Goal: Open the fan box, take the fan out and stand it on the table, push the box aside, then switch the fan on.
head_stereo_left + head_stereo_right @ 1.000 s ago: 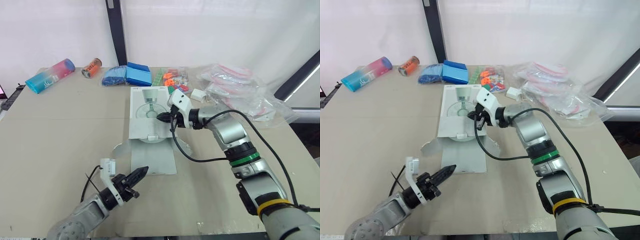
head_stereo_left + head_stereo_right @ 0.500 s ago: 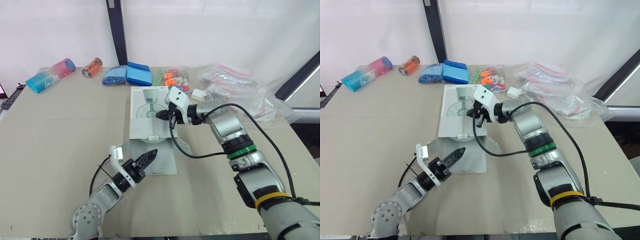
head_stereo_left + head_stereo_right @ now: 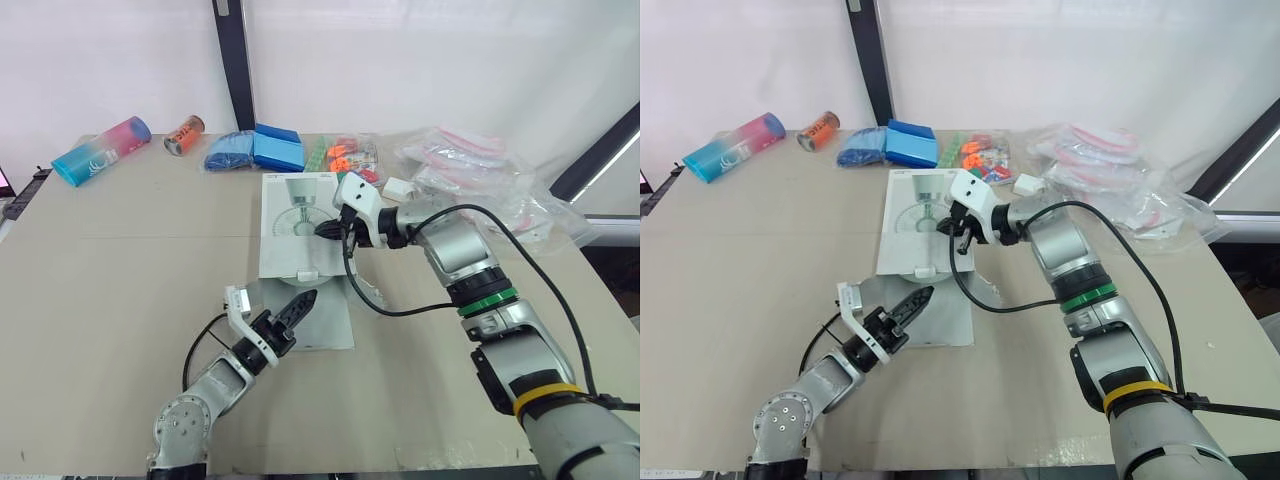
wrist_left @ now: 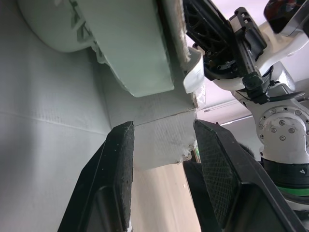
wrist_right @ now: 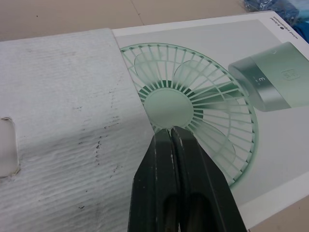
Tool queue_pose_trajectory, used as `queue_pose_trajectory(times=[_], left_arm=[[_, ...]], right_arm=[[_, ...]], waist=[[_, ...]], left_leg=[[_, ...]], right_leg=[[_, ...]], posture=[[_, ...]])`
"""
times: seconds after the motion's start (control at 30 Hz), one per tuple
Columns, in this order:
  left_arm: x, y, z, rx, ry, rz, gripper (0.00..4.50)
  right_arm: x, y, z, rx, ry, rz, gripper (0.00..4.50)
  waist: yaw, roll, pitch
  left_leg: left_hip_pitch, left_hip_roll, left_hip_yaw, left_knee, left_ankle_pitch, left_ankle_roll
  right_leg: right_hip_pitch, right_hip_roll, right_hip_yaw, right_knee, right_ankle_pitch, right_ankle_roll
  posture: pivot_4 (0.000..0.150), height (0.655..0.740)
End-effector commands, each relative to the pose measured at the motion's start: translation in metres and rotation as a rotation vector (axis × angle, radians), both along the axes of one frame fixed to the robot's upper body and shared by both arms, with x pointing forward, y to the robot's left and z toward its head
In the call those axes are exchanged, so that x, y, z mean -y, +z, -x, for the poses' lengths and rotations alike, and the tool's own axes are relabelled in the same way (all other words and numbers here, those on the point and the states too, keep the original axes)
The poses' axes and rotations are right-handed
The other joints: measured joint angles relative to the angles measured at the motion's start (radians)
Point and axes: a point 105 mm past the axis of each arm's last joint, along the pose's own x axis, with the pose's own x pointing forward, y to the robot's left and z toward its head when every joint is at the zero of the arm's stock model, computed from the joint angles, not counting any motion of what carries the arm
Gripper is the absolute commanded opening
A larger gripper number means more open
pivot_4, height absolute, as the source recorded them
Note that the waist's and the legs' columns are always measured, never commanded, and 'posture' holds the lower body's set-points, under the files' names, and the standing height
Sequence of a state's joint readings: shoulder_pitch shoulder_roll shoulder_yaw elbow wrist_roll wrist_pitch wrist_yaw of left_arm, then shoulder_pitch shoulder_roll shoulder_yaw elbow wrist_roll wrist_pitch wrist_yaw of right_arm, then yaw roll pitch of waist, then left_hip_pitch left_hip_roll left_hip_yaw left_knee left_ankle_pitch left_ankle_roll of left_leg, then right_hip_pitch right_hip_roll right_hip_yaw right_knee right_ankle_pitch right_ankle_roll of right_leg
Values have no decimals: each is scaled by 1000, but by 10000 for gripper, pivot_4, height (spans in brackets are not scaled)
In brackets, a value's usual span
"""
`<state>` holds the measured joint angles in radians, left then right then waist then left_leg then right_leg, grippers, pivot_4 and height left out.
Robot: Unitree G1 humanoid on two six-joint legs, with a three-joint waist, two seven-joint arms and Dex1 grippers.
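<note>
The white cardboard fan box point(image 3: 293, 238), printed with a green fan, lies flat in the middle of the beige table point(image 3: 120, 270), its near flaps open. The pale green plastic fan point(image 4: 130, 48) shows at that open end. The left gripper point(image 3: 303, 300), fingers spread apart, points at it over the lowered flap. The right gripper point(image 3: 322, 232), fingers pressed together on nothing, rests its tips on the box's printed top

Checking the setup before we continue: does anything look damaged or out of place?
The fan box lies flat, its near end open with flaps splayed on the table; one flap's edge looks ragged. At the far left, a tumbler and a can lie on their sides.
</note>
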<state>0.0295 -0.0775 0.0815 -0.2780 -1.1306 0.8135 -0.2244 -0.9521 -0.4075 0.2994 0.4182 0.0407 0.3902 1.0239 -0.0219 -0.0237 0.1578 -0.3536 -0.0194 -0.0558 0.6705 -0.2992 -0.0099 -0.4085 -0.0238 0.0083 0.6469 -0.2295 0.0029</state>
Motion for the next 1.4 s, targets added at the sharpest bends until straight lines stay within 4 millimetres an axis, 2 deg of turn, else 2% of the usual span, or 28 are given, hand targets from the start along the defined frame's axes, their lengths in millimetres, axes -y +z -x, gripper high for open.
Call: queue_pose_trajectory(times=[0.03,0.43,1.4], left_arm=[[3,-4,-2,-37,3,24,21042],[3,-1,-16,-20,37,54,21042],[5,14,-22,40,11,136,21042]], right_arm=[[2,12,-1,31,1,3,0],[1,12,0,31,4,0,0],[1,3,10,14,5,4,0]], waist=[[0,0,0],[0,0,0],[0,0,0]], left_leg=[[0,0,0,0,0,0],[0,0,0,0,0,0],[-1,0,-1,0,0,0]], right_leg=[[0,0,0,0,0,0],[0,0,0,0,0,0],[0,0,0,-1,0,0]], posture=[[1500,7400],[1500,7400],[1500,7400]])
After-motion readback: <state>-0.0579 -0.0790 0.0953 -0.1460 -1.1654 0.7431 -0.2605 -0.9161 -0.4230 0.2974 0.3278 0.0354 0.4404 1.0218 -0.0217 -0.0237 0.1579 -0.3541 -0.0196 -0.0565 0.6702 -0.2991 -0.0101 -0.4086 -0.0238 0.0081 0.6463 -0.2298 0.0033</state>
